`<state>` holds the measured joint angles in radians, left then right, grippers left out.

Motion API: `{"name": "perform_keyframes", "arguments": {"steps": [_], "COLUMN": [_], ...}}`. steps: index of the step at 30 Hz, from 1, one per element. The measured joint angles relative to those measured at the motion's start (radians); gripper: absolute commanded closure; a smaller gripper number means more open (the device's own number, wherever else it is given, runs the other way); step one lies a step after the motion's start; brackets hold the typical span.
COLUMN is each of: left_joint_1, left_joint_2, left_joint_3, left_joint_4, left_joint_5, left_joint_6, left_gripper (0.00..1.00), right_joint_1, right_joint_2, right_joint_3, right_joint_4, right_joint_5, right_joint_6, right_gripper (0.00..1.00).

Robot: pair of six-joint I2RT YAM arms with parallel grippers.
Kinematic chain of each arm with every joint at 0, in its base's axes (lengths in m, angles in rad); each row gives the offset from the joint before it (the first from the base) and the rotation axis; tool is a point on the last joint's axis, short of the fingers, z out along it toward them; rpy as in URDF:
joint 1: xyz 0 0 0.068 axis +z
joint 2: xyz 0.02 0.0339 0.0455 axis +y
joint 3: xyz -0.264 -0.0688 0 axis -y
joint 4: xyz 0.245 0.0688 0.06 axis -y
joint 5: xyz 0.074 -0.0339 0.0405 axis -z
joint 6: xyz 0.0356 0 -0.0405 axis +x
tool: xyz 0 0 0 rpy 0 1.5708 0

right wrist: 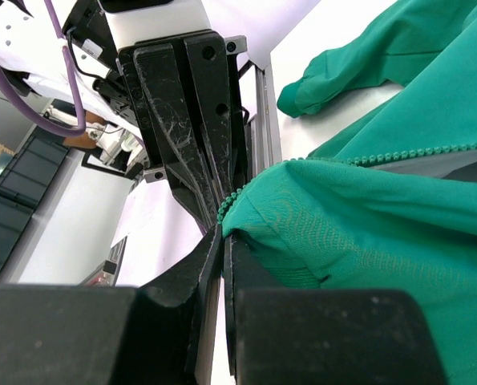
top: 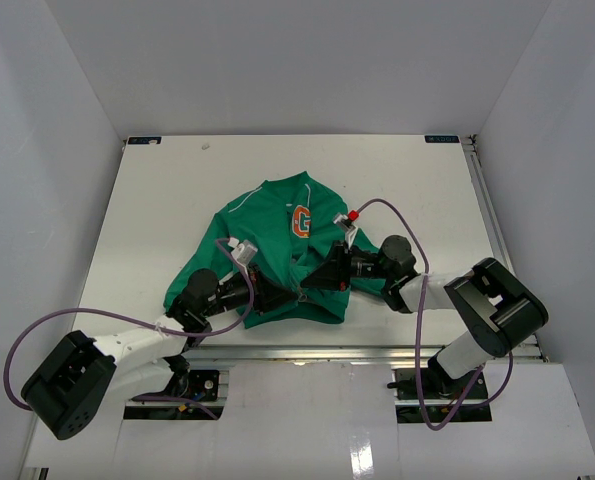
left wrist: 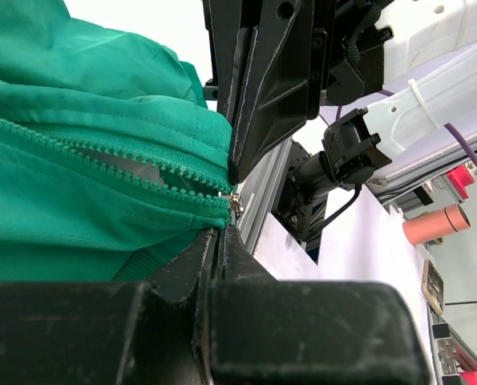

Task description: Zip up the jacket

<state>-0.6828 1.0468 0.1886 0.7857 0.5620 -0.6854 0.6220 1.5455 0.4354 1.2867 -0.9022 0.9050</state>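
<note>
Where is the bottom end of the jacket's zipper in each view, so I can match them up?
Top external: zipper end at the jacket hem, lower centre, between left gripper and right gripper.
Left wrist: zipper end at centre, where the teeth meet a small metal piece.
Right wrist: zipper end left of centre, teeth curling over the fabric edge.
Shared landmark: the aluminium rail beside the hem.

There is one jacket point(top: 267, 228), one table point(top: 157, 200), and two grippers: the left gripper point(top: 278, 298) and the right gripper point(top: 308, 283).
</note>
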Motion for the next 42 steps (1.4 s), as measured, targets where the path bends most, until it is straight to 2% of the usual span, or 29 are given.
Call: {"name": "perform_keyframes", "arguments": {"steps": [19,23,27,29,36,38,42], "left_joint_1": [0.006,0.005,0.0,0.0,0.0,0.0,0.0], "left_joint_2": [0.09,0.059,-0.003,-0.021,-0.027,-0.026,-0.022], "left_joint_3": [0.027,0.031,0.035,0.04,0.045,0.045,0.045], "left_joint_4": [0.034,-0.018,-0.091,-0.125,-0.2,-0.208,-0.209], "left_joint_5": [0.058,0.047,0.026,0.02,0.011,0.01,0.012], "left_joint_6": [0.054,0.068,0.084,0.09,0.095,0.095,0.095], "left_gripper": [1.0,1.0,1.0,1.0,1.0,1.0,1.0], "right_joint_1": [0.0,0.0,0.0,-0.001,0.0,0.002,0.022], "right_joint_2": [0.047,0.043,-0.022,-0.092,-0.39,-0.46,-0.591], "right_joint_3": [0.062,0.05,-0.026,-0.059,-0.074,-0.073,-0.068], "right_joint_4": [-0.006,-0.005,-0.028,-0.111,-0.429,-0.527,-0.731], "right_joint_5": [-0.037,-0.019,0.037,0.081,0.275,0.344,0.484], "right_joint_6": [-0.021,-0.046,-0.096,-0.139,-0.281,-0.314,-0.367], "right_gripper": [0.9,0.64,0.54,0.48,0.43,0.43,0.51]}}
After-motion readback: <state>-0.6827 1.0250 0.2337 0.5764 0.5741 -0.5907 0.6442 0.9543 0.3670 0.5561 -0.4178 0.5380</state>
